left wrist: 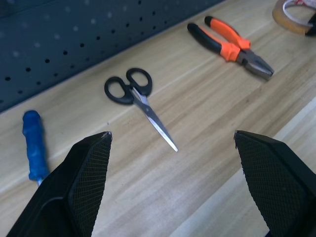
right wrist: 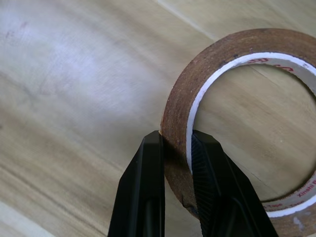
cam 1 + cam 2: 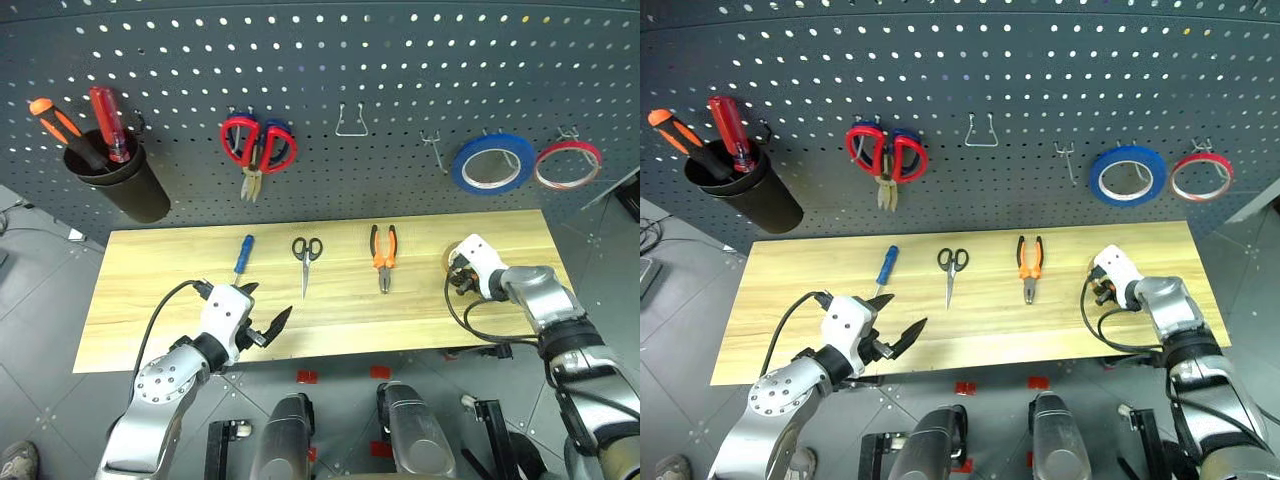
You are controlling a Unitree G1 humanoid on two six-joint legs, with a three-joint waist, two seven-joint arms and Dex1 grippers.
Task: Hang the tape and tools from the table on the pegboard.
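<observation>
So the right gripper (image 2: 175, 148) is clamped on the tape (image 2: 237, 118), one finger outside the ring's wall and one inside its hole, with the roll lying flat on the tabletop (image 3: 150, 290) near its right end. The left gripper (image 3: 262, 308) is spread wide with nothing in it, hovering over the front edge of the tabletop just in front of the blue-handled screwdriver (image 3: 244, 253). The black-handled scissors (image 3: 306, 258) sit in the middle and the orange-and-black pliers (image 3: 384, 256) just right of them, all three in a row and apart from each other. Up on the pegboard (image 3: 340, 60) there's red-handled scissors (image 3: 258, 148), a blue tape roll (image 3: 492, 163), a red roll (image 3: 568, 164) and a black cup (image 3: 120, 180) with two screwdrivers in it.
</observation>
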